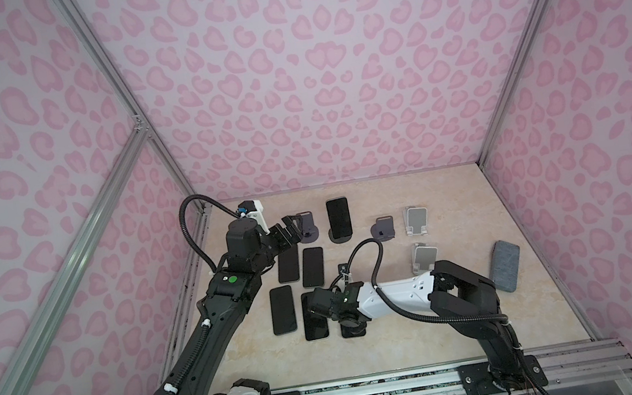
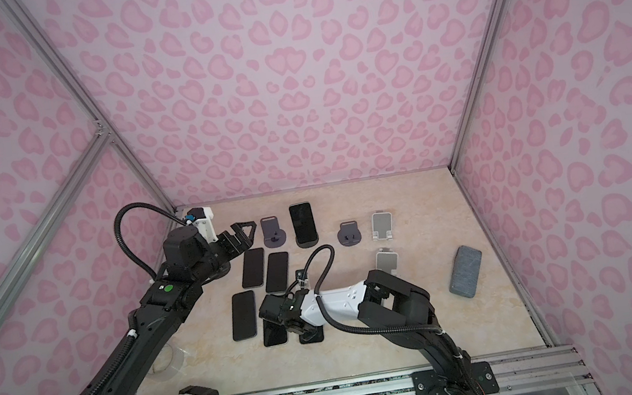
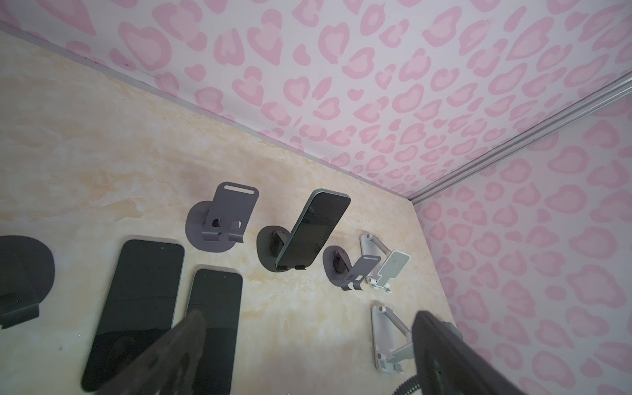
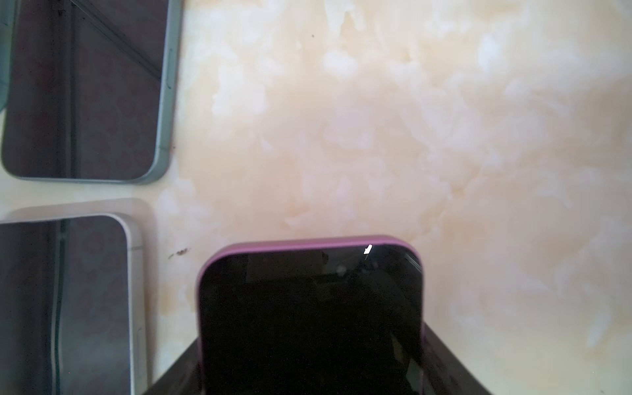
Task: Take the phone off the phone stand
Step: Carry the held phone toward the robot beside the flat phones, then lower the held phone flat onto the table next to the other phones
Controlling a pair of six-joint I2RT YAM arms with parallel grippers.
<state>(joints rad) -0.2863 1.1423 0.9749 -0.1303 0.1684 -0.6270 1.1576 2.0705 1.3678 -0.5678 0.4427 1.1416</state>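
My right gripper (image 1: 351, 323) (image 4: 311, 359) is shut on a purple-edged phone (image 4: 307, 307) with a dark screen. It holds the phone low over the table, to the right of the flat phones; its fingers (image 4: 444, 359) clasp the phone's two sides. At the back another dark phone (image 1: 339, 218) (image 3: 313, 232) leans upright in a dark round-based phone stand (image 1: 341, 239) (image 3: 268, 246). My left gripper (image 1: 289, 231) (image 3: 307, 319) hangs open and holds nothing, at the back left beside an empty grey stand (image 1: 307, 229) (image 3: 222, 219).
Several dark phones (image 1: 312, 267) lie flat mid-table. An empty purple stand (image 1: 382, 229) and two white stands (image 1: 416, 220) (image 1: 423, 259) stand at the back right. A grey fabric-covered slab (image 1: 508, 266) lies near the right wall. An empty black stand (image 3: 20, 273) sits under the left arm.
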